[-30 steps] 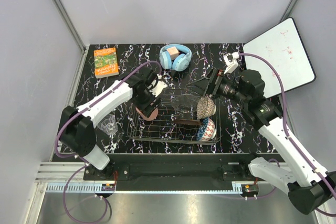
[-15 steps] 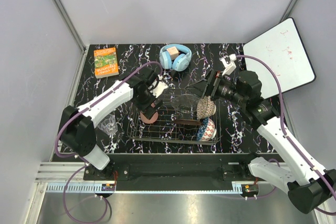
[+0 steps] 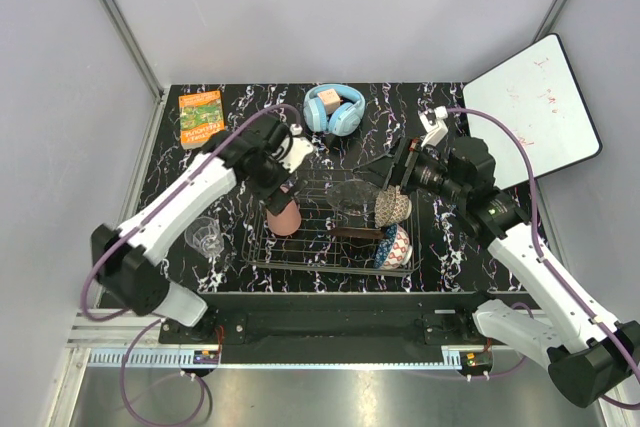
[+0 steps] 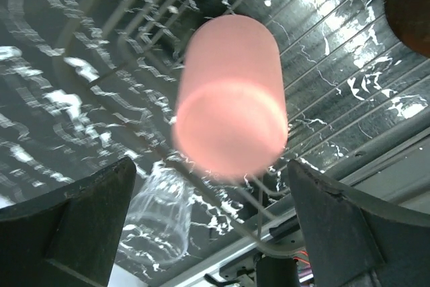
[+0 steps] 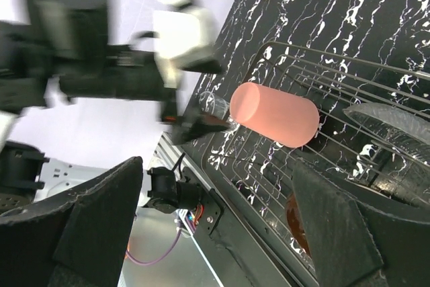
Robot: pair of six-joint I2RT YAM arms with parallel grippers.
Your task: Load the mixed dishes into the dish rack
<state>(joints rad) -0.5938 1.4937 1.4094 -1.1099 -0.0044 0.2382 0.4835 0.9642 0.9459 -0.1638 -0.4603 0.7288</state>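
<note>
**Desk:** What surrounds the rack?

**Photographer:** On the black marbled table [image 3: 170, 187], the dish rack [image 3: 330, 265] sits near the arms' bases. The salmon-pink cup [image 3: 284, 215] stands upside down on the wires at the rack's left end. A clear glass dish [image 3: 350, 197] sits in the middle. The beige-brown bowl [image 3: 393, 205] and the blue-patterned bowl [image 3: 395, 244] are propped at the right end. The small tumbler [image 3: 205, 237] stands on the table just outside the rack's left edge, beside the left forearm. Light-blue headphones [image 3: 333, 110] and an orange book [image 3: 201, 118] lie along the far edge, and a whiteboard [image 3: 535, 112] leans at the far right.

**Desk:** And the grippers?

**Photographer:** The left gripper [image 3: 282, 185] hangs above the cup with its jaws spread wide, touching nothing. The right gripper [image 3: 385, 175] hovers just beyond the beige-brown bowl, its jaws also wide apart and empty.

**Desk:** What has changed since a second ago?

**Photographer:** Then, the left gripper was down on the cup. It has since let go and pulled up and back. The right arm has barely shifted.
</note>
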